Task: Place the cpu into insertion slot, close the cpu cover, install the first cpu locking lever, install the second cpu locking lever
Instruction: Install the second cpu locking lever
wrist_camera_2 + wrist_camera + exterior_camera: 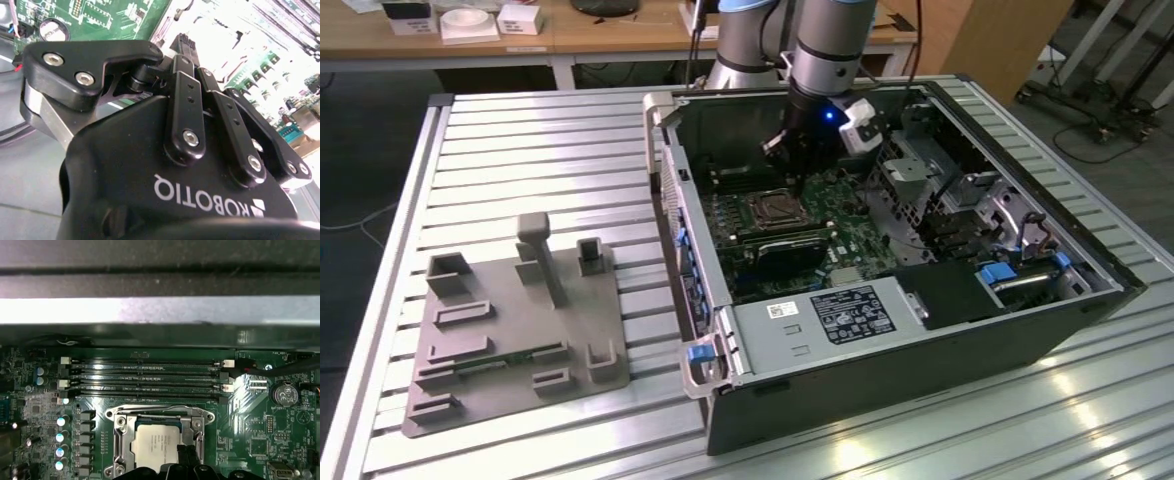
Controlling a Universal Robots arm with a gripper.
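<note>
The chip (156,444) already sits in the socket (131,425) on the green board (260,435), directly below the gripper (186,454), and the silver frame plate (159,414) appears to lie closed over its edges, leaving the dull metal top showing through the cut-out. So the placing looks done and the cover looks shut. Whether either locking lever is latched is harder to say: thin bright bars run along the sides of the socket, but the first wrist view cuts off the near part, so I would only guess that the lever work is what remains.

In both wrist views the two black fingers (186,107) stand pressed together with no gap and nothing held between them. Their tips come down at the socket's edge nearest the gripper, on or just above the plate beside the chip.

In the exterior view the gripper (787,178) is low inside the open computer case (881,390), just above the socket (771,208). Beyond the fingertips lie the long black memory slots (145,377), then the case wall (160,310), so room in that direction is short. To one side a round battery (284,394) stands apart; to the other, a row of small capacitors (61,437) sits near the socket. Straight up out of the case is open.
</note>
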